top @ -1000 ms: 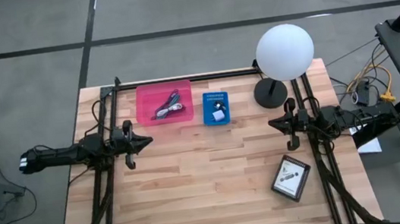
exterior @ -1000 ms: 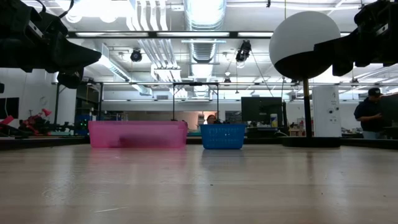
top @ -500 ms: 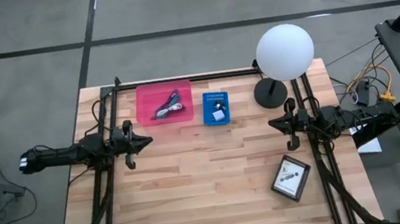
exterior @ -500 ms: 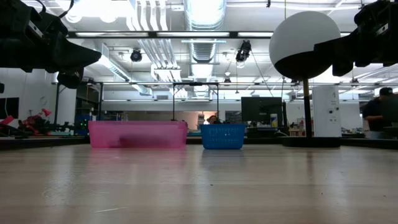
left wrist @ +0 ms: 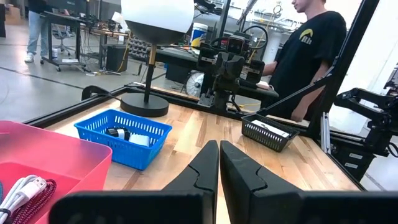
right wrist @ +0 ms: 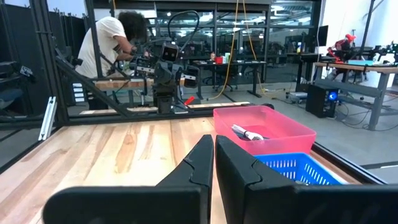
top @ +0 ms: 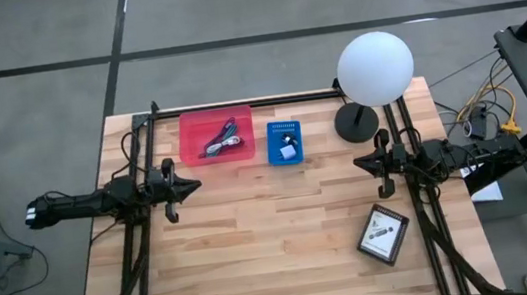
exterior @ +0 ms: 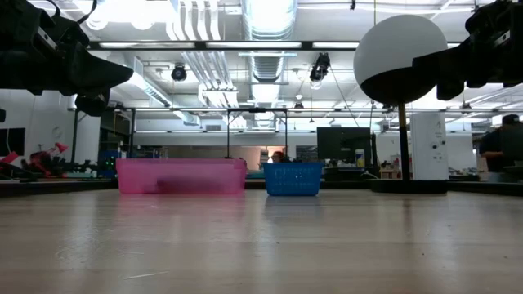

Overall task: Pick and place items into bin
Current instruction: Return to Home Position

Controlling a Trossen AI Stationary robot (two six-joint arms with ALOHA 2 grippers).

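A pink bin [top: 215, 133] near the far edge holds a white-and-dark cord [left wrist: 25, 186]. Beside it a blue basket [top: 284, 143] contains small white and black pieces [left wrist: 127, 135]. A black mesh tray [top: 383, 235] lies toward the near right with a white card and a slim dark piece in it. No teal, purple or magenta pen-like tools show. My left gripper [top: 193, 185] hovers shut above the table's left side, pointing right. My right gripper [top: 359, 162] hovers shut on the right side, pointing left. Both are empty.
A white globe lamp [top: 375, 68] stands on its black base [top: 356, 121] at the far right, close to my right arm. Bare wood [top: 275, 237] lies between the grippers. People stand beyond the table: one [left wrist: 308, 56] in the left wrist view, another [right wrist: 112, 43] in the right wrist view.
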